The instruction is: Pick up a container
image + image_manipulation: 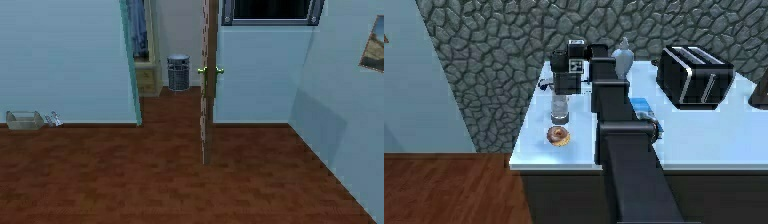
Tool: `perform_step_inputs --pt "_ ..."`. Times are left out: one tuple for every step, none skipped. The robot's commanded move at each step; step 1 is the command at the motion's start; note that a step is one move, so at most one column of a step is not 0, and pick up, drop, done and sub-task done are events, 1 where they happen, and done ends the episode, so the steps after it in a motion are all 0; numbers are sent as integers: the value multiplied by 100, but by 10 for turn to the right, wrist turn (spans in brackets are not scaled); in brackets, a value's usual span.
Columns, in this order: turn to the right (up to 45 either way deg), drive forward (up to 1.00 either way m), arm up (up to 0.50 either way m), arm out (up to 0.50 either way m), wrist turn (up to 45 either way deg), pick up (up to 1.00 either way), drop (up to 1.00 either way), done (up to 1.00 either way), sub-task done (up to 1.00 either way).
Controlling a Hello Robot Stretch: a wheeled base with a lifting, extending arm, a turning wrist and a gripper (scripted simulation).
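– Where's the container [561, 108]?
– On the counter [684, 125], left side, by my gripper [562, 92]. My arm reaches out there to grab it.
– Holding it?
– I can't tell if it holds anything

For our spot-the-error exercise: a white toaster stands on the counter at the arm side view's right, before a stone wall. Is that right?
No: the toaster is black, not white. The arm side view shows it on the counter at the right, before the stone wall.

Edge-on door [206, 110], grey bin [178, 72] beyond
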Motion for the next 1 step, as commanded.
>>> perform_step_inputs --pt "0 0 0 0 0 100 0 0 0"
